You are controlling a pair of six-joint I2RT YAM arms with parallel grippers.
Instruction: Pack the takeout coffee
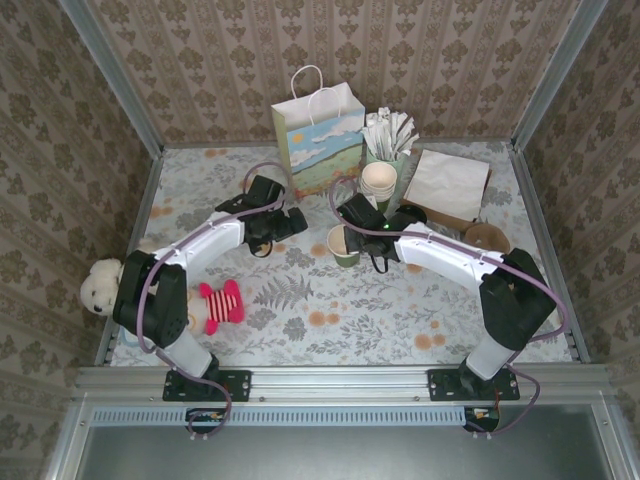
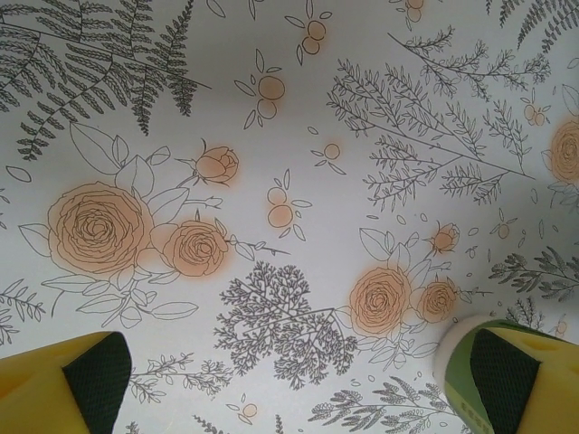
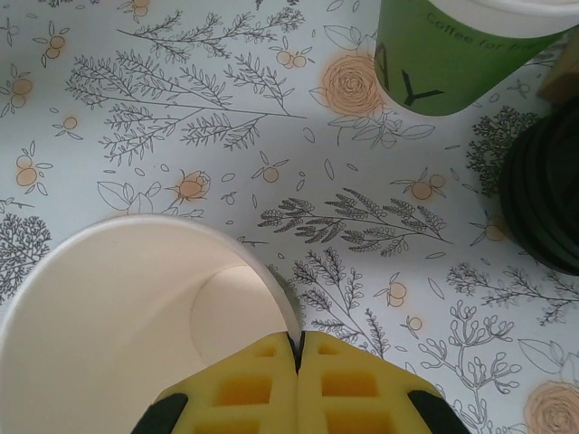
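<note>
we pinch the rim of the upright lidless green paper cup [image 1: 343, 243], cream inside, in our right gripper [image 3: 298, 344]. our left gripper [image 2: 303, 380] hangs open just left of it

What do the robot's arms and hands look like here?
The left arm and right arm have white shells, black joints and mauve cables running alongside. The left hand and right hand have yellow fingers; the left's carry dark textured pads.

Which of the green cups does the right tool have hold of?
The lone cup, lidless, in front of the stack: the right tool is shut on its rim. The stack and the stick cup stand free.
</note>
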